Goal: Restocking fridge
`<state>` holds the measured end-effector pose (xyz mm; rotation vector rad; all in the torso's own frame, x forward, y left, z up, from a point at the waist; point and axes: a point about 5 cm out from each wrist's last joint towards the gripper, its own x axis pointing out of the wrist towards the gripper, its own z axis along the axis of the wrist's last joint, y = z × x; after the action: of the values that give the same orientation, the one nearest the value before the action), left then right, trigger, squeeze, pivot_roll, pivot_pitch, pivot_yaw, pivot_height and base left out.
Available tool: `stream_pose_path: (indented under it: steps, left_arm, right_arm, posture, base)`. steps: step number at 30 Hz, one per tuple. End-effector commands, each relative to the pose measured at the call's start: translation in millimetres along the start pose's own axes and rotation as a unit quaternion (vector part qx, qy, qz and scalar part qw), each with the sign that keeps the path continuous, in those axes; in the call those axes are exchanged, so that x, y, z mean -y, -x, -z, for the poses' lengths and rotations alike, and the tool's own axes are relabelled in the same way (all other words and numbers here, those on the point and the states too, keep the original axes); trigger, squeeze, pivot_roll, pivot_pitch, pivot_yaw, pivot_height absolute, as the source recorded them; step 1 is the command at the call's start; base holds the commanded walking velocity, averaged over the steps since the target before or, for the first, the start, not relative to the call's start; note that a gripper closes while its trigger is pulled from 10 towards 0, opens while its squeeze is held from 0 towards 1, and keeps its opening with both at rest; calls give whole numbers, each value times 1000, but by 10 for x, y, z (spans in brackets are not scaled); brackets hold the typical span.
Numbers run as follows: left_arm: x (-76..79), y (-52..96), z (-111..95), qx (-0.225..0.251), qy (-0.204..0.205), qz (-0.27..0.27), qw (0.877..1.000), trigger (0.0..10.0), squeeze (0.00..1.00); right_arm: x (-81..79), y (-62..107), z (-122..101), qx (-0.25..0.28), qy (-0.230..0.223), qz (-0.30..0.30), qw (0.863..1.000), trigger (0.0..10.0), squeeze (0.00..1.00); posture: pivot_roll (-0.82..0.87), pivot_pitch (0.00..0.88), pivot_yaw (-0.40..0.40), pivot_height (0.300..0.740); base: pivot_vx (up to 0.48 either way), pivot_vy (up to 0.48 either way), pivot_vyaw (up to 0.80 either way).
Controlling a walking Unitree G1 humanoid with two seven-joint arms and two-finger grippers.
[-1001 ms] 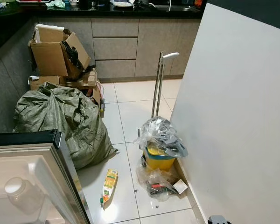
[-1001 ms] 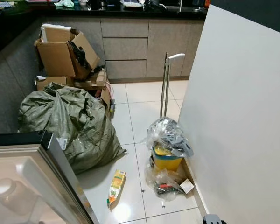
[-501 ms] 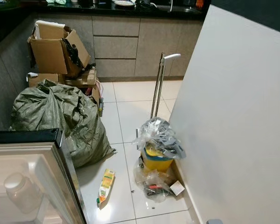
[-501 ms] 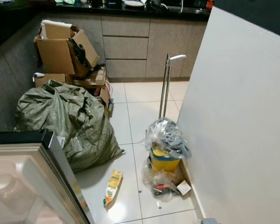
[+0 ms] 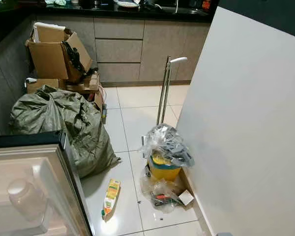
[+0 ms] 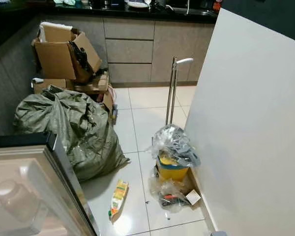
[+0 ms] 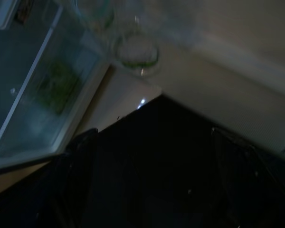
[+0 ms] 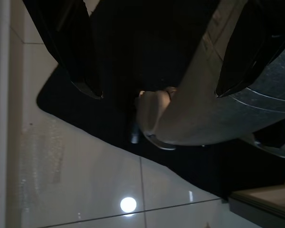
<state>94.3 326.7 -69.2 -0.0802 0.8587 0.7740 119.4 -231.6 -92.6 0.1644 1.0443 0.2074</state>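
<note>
I'm looking down at a kitchen floor (image 5: 123,103), and the thing I want for the fridge is the carton (image 5: 111,195), lying flat on the tiles between the green sack (image 5: 64,123) and the yellow bin (image 5: 165,169). It lies near both but touches neither, with its narrow end toward me. The fridge door (image 5: 24,187) stands open at my left, with a pale jar (image 5: 25,197) sitting in its shelf.

My right jaws (image 8: 154,90) hang low over the tiles, spread wide and gripping nothing. My left arm is moving by the fridge; its wrist view is too dark, so I cannot tell how the left jaws stand.

About that carton: it looks like a paperboard drink box, so I expect thin walls that give if I squeeze hard, and a smooth printed skin that could slide. Full or empty I can't judge from here, so I'd plan for some weight. Lying flat, it offers me its two long sides; I'd take it across the narrow width, near the middle, so it doesn't tip. Moderate pressure only, since crushing it could burst a seam. The tiles are glossy, so a nudge might skate it away before I close.
</note>
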Motion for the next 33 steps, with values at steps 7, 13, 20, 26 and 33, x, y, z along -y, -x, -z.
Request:
stream_pose_path:
  steps: [7,13,20,26,33]
  left_arm:
    - [-24,72,265,-50,-14,-4,999,10000,0]
    - [-43,62,241,-50,-12,-9,999,10000,0]
    - [-77,-1,-13,5,17,-18,1000,10000,0]
    - [75,-56,-404,89,9,26,996,10000,0]
    - [364,-47,-674,148,-32,93,984,10000,0]
  right_arm:
    - [35,29,65,-11,-5,9,1000,10000,0]
    - [36,27,58,-10,-5,10,1000,10000,0]
    - [24,21,58,-11,-4,8,1000,10000,0]
    - [21,19,60,-12,-3,8,1000,10000,0]
    - [6,14,64,-11,-4,5,1000,10000,0]
  posture:
    - [-54,39,-24,740]
    - [-53,37,-23,740]
    - [-51,38,-25,740]
    - [-49,39,-22,740]
    - [-50,39,-19,740]
  base:
    - [-295,0,0]
    - [-344,0,0]
    - [-249,0,0]
    - [0,0,0]
    - [0,-213,0]
